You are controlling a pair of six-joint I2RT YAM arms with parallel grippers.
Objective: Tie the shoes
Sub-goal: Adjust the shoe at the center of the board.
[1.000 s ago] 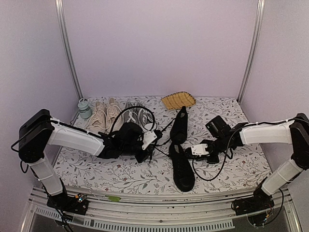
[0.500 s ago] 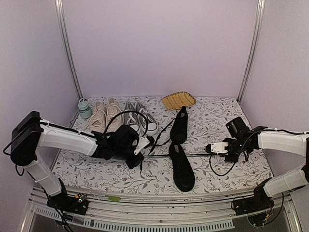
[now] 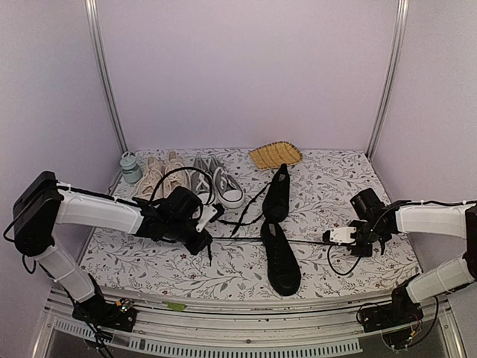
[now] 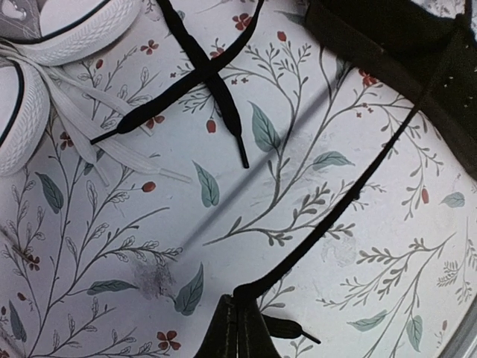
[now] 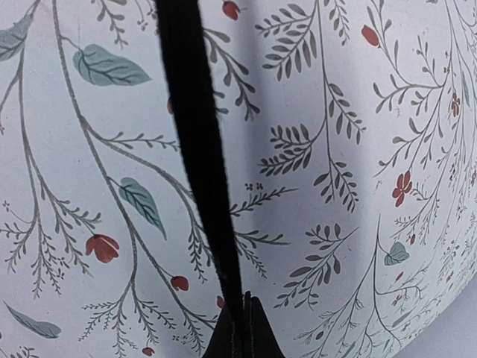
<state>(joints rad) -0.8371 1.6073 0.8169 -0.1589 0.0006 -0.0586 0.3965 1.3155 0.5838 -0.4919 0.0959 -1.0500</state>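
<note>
Black laces [image 3: 235, 239] pulled dead straight across the middle of the floral desk [image 3: 186, 272]! The left tool [image 3: 203, 240] is pinched shut on one lace end, fingertips [image 4: 226, 334] pressed together at the bottom of its wrist view. The strand [image 4: 335, 216] runs taut from there up to the near black sneaker [image 3: 282, 261]. On the other side, the right tool [image 3: 328, 239] is clamped tight on the opposite lace [image 5: 197, 149], a flat black band held just above the cloth.

The near sneaker sits centre front with its toe toward the arms, and the far black sneaker [image 3: 277, 192] lies just behind it. That one's loose lace tips [image 4: 194, 82] cross on the cloth beside the grey pair's white toe caps [image 4: 82, 26]. At back left, the beige pair [image 3: 160, 179] and the grey pair [image 3: 216, 183] stand side by side.
</note>
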